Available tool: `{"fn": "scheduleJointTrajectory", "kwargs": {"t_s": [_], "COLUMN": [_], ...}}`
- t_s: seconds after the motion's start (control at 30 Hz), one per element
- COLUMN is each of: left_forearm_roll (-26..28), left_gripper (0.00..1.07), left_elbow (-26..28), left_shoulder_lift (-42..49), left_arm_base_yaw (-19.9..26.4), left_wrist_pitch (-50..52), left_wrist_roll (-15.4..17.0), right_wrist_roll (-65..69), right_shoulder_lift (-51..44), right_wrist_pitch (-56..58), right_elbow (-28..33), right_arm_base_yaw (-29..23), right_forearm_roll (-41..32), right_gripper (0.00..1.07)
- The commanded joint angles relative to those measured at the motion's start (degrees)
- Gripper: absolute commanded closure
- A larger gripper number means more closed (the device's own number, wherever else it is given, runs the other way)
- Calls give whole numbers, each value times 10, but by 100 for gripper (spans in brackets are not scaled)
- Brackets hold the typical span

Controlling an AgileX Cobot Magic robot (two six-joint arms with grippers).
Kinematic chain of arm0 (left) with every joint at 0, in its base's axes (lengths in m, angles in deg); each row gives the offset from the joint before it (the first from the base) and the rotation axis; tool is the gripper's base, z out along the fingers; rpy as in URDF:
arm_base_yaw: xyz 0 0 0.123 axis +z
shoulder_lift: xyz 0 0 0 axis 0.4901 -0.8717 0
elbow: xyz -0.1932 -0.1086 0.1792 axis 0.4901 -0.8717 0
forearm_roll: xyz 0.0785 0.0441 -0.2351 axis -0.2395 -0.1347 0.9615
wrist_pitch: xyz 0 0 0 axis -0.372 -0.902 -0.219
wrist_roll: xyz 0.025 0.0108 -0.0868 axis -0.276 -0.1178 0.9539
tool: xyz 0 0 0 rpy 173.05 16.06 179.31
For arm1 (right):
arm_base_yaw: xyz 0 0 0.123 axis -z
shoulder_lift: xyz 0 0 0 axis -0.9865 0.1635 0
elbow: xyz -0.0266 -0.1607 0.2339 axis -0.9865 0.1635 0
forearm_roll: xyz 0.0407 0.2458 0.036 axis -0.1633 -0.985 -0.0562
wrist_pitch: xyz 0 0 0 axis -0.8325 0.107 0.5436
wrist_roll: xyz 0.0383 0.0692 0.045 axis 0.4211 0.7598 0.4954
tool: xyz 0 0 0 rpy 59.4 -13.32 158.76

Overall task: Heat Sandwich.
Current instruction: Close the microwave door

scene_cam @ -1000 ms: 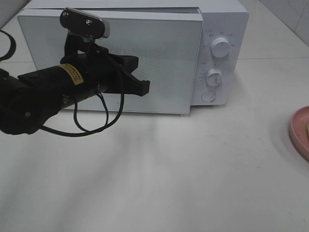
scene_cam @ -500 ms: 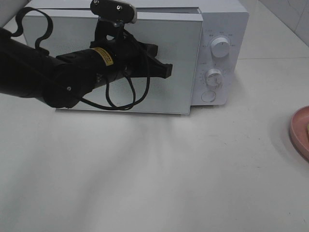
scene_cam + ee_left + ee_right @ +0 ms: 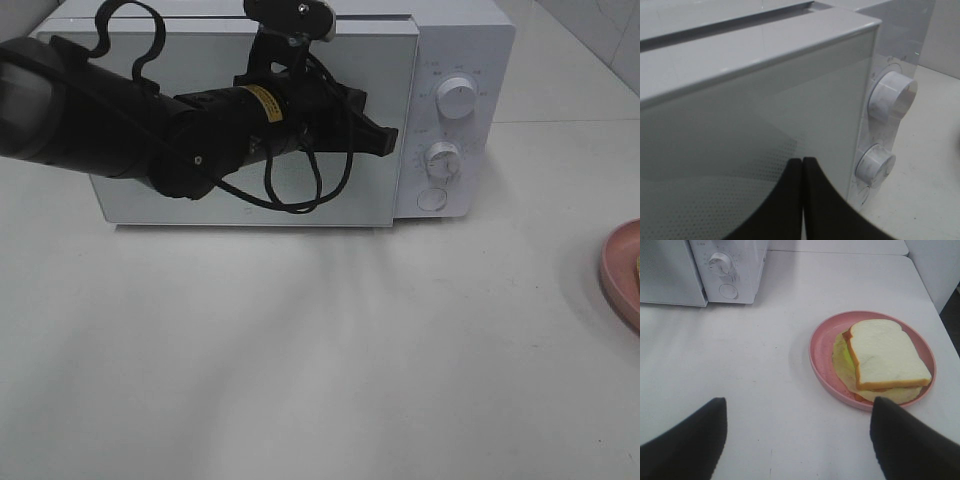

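The white microwave (image 3: 455, 45) stands at the back of the table, and a thin dark gap shows along the top of its door (image 3: 400, 70). My left gripper (image 3: 385, 140) is shut and empty, its tips held at the door's right edge beside the control panel. In the left wrist view the closed fingertips (image 3: 795, 172) point at the door glass (image 3: 740, 150). The sandwich (image 3: 885, 360), white bread over pale yellow-green filling, lies on the round pink plate (image 3: 822, 347). My right gripper (image 3: 797, 450) is open and empty above the table, short of the plate.
Two round knobs (image 3: 457, 98) (image 3: 442, 158) and a round button (image 3: 432, 199) sit on the microwave's panel. The pink plate (image 3: 618, 270) is cut off by the right edge of the exterior high view. The right arm does not show there.
My left arm has swept right and slightly up across the microwave door, from its middle to its right edge. The gripper stays shut. The plate has not moved.
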Motion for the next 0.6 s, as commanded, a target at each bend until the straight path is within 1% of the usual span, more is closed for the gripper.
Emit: {"fn": "scheduleJointTrajectory", "kwargs": {"t_s": [0.03,0.33,0.6], "left_forearm_roll": [33,40,44], "left_gripper": [107,107,107], "left_elbow": [30,69,83], "left_shoulder_lift": [-10,-33,-49], "left_arm_base_yaw": [7,10,18], "left_wrist_pitch": [17,4,6], "left_wrist_roll": [1,1,3], "right_wrist_roll": [-1,-1,-1], "right_shoulder_lift": [-15,-15,-15], "right_wrist_pitch": [-2,-2,-2], "right_elbow": [1,1,1], "right_arm_base_yaw": [5,5,5], "right_forearm_roll": [2,2,2], "right_gripper": [31,31,31]}}
